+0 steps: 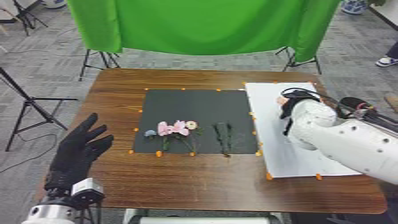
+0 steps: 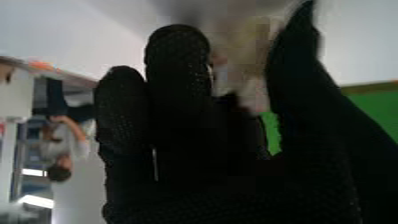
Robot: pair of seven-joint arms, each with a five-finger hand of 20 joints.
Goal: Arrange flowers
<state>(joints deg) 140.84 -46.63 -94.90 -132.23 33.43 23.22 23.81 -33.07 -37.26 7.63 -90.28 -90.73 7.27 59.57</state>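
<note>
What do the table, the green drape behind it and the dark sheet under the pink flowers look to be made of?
Table: brown wood or wood-look laminate, slightly glossy, with streaky grain.
Green drape: probably matte fabric, since it hangs in soft folds.
Dark sheet: flat, dull and straight-edged, so perhaps card, paper or thin felt; its surface doesn't settle which.

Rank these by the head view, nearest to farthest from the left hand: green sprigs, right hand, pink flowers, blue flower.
From the left hand:
1. Blue flower, at the black mat's left side.
2. Pink flowers, just right of the blue one.
3. Green sprigs, on the mat's right half.
4. Right hand, farthest right, over the white sheet.
</note>
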